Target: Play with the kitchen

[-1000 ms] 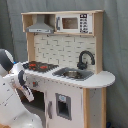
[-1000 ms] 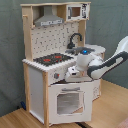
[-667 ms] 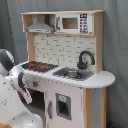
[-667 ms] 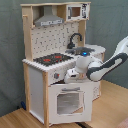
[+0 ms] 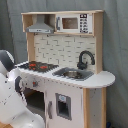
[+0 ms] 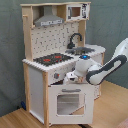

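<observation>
One pincer (image 6: 71,77) at the kitchen (image 6: 55,60) front; its grip cannot be told.

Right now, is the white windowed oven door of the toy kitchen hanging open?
Yes, in the second exterior view the white windowed oven door stands swung out from the white and light-wood toy kitchen.

The white robot arm (image 6: 102,70) has been drawn slightly lower against the front of the white and light-wood toy kitchen (image 6: 37,75); a small level displacement is also recorded.
</observation>
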Controlling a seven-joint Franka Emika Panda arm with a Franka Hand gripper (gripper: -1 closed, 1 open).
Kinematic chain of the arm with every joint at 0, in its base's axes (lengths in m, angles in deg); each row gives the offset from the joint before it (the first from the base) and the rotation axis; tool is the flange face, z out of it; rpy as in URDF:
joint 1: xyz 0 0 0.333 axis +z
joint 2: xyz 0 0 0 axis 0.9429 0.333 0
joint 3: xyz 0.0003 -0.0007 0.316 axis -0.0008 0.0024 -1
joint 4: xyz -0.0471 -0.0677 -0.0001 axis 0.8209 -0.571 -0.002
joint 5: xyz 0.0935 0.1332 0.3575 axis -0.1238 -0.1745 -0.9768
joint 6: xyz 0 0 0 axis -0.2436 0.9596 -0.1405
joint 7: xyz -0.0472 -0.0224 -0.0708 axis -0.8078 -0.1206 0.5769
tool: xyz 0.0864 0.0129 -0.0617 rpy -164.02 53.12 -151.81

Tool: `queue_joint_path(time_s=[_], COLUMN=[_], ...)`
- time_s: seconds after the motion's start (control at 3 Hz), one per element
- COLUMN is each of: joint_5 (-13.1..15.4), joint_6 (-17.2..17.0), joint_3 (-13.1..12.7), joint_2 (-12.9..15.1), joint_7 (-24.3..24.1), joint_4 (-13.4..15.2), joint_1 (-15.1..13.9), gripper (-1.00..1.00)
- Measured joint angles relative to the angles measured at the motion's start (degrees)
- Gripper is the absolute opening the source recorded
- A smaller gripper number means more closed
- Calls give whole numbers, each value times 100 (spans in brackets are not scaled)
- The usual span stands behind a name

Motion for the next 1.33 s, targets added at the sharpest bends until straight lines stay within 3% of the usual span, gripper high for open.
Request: queue_joint_path(time_s=[0.67,1.0,1.33], joint_5=[-34,-28,-21], joint_6=[383,632,507], joint_3=[-383,-143,287], joint_2=[0,73,98], joint_7=[-1034,-1423,-1625], joint_4=[-196,-208,-208], joint_1=[11,307,765], gripper=[-100,-100,-100])
